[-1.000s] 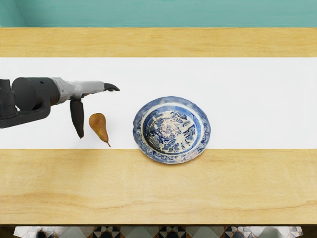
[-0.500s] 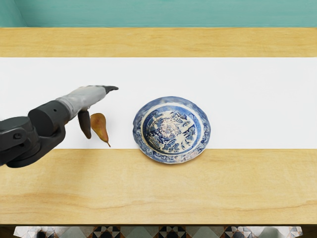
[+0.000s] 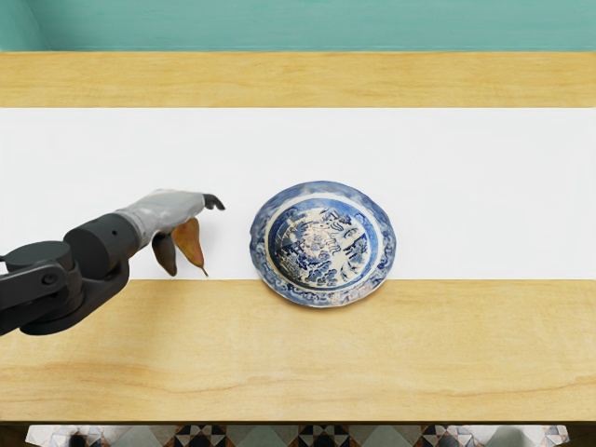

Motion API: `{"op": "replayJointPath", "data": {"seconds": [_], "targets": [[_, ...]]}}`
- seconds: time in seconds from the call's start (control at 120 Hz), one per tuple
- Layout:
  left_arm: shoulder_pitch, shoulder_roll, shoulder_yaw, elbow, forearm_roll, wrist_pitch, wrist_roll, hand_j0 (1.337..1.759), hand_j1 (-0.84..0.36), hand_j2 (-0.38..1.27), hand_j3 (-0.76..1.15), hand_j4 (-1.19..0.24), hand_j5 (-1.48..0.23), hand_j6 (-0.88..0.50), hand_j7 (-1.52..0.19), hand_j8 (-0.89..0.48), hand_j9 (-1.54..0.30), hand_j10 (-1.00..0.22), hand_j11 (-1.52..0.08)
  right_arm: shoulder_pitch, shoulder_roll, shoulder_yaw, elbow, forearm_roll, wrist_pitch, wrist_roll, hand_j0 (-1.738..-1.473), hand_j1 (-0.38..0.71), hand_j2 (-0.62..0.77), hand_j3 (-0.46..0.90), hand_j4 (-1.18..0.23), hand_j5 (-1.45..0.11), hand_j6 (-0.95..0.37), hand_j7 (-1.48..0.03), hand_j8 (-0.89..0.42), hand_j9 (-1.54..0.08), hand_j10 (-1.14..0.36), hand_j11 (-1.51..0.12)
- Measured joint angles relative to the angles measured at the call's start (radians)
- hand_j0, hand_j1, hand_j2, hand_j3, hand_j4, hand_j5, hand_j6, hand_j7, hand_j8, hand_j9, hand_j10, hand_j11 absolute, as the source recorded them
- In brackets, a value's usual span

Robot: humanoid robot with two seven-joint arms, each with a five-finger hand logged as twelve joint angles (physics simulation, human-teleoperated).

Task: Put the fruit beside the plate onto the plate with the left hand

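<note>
The wooden table (image 3: 298, 354) fills nearly the whole view, with a teal wall (image 3: 307, 23) behind its far edge and a strip of patterned floor (image 3: 307, 436) below its near edge. A broad white cloth (image 3: 466, 168) runs across the table from the left edge to the right edge, leaving bare wood in front and behind. The right half of the cloth and all the near wood lie open.

The left arm (image 3: 56, 279) comes in from the left edge over the near wood and reaches up at a slant onto the cloth. The plate (image 3: 386, 244), blue and white with a patterned bowl, sits near the middle of the table, its near rim just over the cloth's front edge, and nothing lies in it.

The left hand (image 3: 172, 209) is over the fruit and covers its upper end. Whether it has closed on the fruit or only rests above it cannot be told. The pear (image 3: 190, 240), brown and orange, lies on the cloth just left of the plate, apart from the rim, its thin stem pointing toward the near edge.
</note>
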Motion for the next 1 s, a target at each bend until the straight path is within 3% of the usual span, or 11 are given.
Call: {"op": "replayJointPath", "data": {"seconds": [0.575,1.0], "targets": [[-0.029,0.000,0.023,0.014,0.004,-0.034,0.000,1.658,-0.07,0.08,0.00,-0.37,-0.45,-0.37,-0.45,-0.37,-0.45,-0.38,-0.46,0.000,0.000,0.000,0.000,0.000,0.000,0.000,-1.658,-0.32,0.00,0.00,-0.02,-0.03,-0.02,-0.03,-0.02,-0.03,-0.02,-0.03],[-0.043,-0.002,0.032,0.047,0.002,-0.037,0.000,1.658,-0.08,0.08,0.00,-0.36,-0.46,-0.36,-0.46,-0.36,-0.46,-0.36,-0.46,0.000,0.000,0.000,0.000,0.000,0.000,0.000,-1.658,-0.32,0.00,0.00,-0.02,-0.03,-0.02,-0.03,-0.02,-0.03,-0.02,-0.03]]}}
